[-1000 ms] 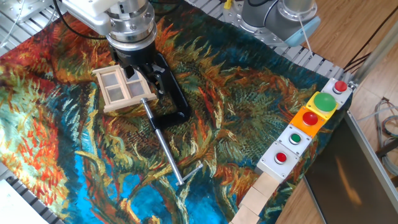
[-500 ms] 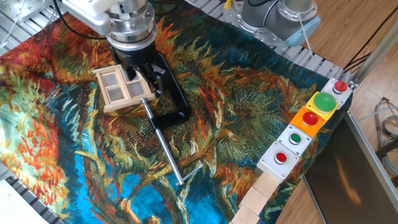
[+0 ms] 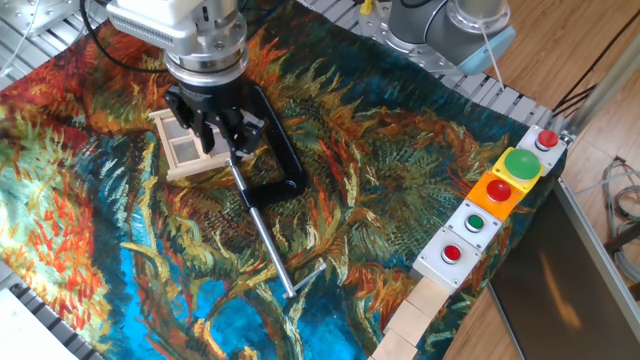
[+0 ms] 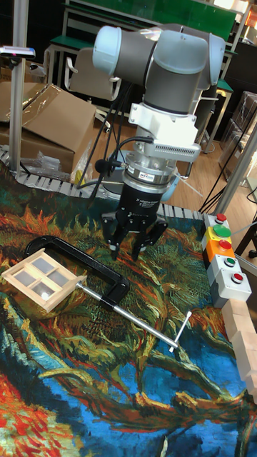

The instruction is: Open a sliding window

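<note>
Window: we see the sliding window (image 4: 43, 278), a light wooden frame with four pale panes, lying flat on the patterned cloth (image 3: 400, 180) at the left of the counter.
Window in the fixed view: the sliding window (image 3: 185, 150) is partly hidden behind the gripper, with its left and lower edges showing.
Clamp: a black C-clamp (image 4: 89, 268) wraps the window's far and right side, and its metal rod (image 4: 139, 320) runs off to the right, ending in a short crossbar.
Gripper: we find the gripper (image 4: 134, 250) hanging above the cloth, pointing down, to the right of the window in the tall fixed view and not touching it there.
Fingers: the fingers (image 4: 115, 243) are spread apart with nothing between them.
Gripper in the fixed view: the gripper (image 3: 215, 135) overlaps the window's upper right part; we cannot tell from this angle whether it touches.
Buttons: a row of button boxes (image 3: 495, 200) sits along the right edge of the counter, with red and green caps.
Blocks: pale wooden blocks (image 3: 415, 315) lie just below the button row.
</note>
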Robot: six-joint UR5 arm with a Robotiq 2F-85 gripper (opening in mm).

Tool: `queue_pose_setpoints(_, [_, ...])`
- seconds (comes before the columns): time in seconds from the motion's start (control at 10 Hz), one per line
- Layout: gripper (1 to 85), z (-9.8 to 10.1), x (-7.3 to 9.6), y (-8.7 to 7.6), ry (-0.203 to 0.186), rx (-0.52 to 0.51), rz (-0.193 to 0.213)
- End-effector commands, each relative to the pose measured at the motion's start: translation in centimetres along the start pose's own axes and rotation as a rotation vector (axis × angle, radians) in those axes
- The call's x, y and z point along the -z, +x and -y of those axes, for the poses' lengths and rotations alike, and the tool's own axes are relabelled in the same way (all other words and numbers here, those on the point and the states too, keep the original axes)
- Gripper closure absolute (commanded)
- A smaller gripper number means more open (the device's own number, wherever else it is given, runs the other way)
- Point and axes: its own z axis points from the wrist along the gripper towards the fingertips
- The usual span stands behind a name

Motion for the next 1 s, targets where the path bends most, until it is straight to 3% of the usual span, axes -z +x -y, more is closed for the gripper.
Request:
queue_pose_setpoints(0.0, [50.0, -0.1, 0.1, -0.8, -0.004, 0.018, 0.033])
queue_pose_setpoints(0.2, [64.0, -0.1, 0.1, -1.0, -0.004, -0.003, 0.041])
queue_pose_setpoints(0.3, [79.0, 0.2, 0.1, -1.1, 0.004, -0.019, 0.043])
queue_pose_setpoints(0.4, [84.3, 0.2, 0.1, -1.2, 0.004, -0.018, 0.048])
queue_pose_setpoints(0.8, [84.3, 0.8, 0.1, 0.4, 0.03, 0.096, -0.017])
queue_pose_setpoints(0.9, [84.3, 1.1, 0.2, 0.7, 0.033, 0.13, -0.017])
